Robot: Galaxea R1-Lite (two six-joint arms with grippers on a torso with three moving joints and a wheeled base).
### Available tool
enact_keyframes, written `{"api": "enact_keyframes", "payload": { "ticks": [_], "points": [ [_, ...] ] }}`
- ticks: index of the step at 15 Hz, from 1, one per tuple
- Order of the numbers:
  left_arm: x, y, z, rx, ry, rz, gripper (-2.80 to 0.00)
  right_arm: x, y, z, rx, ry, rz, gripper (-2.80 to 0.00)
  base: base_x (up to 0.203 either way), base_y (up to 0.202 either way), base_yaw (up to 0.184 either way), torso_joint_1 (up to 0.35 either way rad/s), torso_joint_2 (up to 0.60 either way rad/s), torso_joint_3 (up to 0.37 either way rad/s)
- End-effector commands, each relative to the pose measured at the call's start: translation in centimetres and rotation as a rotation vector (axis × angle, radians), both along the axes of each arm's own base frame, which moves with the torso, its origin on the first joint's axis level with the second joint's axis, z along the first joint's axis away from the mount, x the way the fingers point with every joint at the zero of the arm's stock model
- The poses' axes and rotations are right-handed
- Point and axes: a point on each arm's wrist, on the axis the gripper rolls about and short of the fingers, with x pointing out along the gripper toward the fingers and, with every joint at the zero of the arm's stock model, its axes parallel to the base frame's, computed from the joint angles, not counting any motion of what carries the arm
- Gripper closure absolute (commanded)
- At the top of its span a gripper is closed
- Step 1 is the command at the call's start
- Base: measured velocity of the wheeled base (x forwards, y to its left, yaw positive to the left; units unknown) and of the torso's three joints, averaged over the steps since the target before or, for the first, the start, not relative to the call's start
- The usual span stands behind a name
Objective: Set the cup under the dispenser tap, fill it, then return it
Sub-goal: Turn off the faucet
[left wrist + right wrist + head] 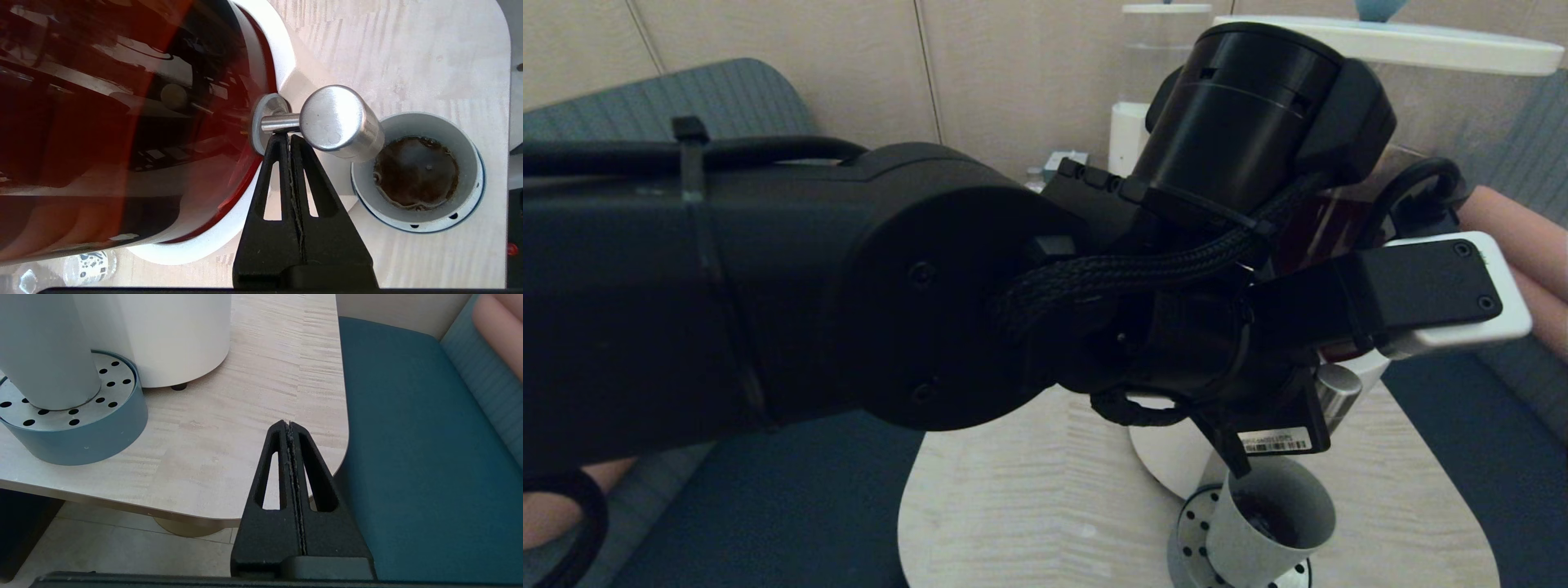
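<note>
The grey cup point(416, 171) stands on a round perforated drip tray point(81, 428), holding dark brown liquid in its bottom. Directly above its rim sits the brushed-steel dispenser tap point(339, 120), whose thin stem runs into the clear tank of dark liquid point(122, 122). My left gripper point(286, 136) is shut, nothing between its fingers, tips touching the underside of the tap's stem. In the head view the left arm fills most of the picture, with the cup point(1274, 523) and tap point(1339, 392) below its wrist. My right gripper point(289, 424) is shut and empty, over the table's right front corner, apart from the cup point(45, 351).
The dispenser's white base point(175, 335) stands behind the drip tray on the light wooden table point(229, 428). A smaller clear dispenser point(1160, 82) is at the back. A small labelled bottle point(90, 265) stands by the big base. Blue seating point(408, 437) borders the table on the right.
</note>
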Motion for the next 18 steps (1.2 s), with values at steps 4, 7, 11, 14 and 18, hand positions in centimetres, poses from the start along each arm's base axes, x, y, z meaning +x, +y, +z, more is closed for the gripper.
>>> {"api": "enact_keyframes", "payload": {
  "ticks": [4, 7, 11, 14, 18],
  "points": [
    [-0.1, 0.3, 0.2, 0.003, 0.002, 0.003, 0.00, 0.0, 0.0, 0.0, -0.001, -0.003, 0.000, 0.00, 0.000, 0.000, 0.000, 0.000, 0.00, 0.000],
    [-0.5, 1.8, 1.0, -0.006, -0.005, 0.027, 0.00, 0.0, 0.0, 0.0, -0.001, -0.003, 0.000, 0.00, 0.000, 0.000, 0.000, 0.000, 0.00, 0.000],
    [-1.0, 5.1, 1.3, 0.023, 0.011, 0.089, 0.00, 0.0, 0.0, 0.0, -0.001, -0.003, 0.001, 0.00, 0.000, 0.000, 0.000, 0.000, 0.00, 0.000],
    [-2.5, 8.3, 2.5, -0.012, 0.109, 0.203, 0.00, 0.0, 0.0, 0.0, -0.001, -0.003, 0.000, 0.00, 0.000, 0.000, 0.000, 0.000, 0.00, 0.000],
    [-5.6, 14.7, 6.5, -0.284, 0.341, 0.367, 0.00, 0.0, 0.0, 0.0, -0.001, -0.003, 0.000, 0.00, 0.000, 0.000, 0.000, 0.000, 0.00, 0.000]
  ]
}}
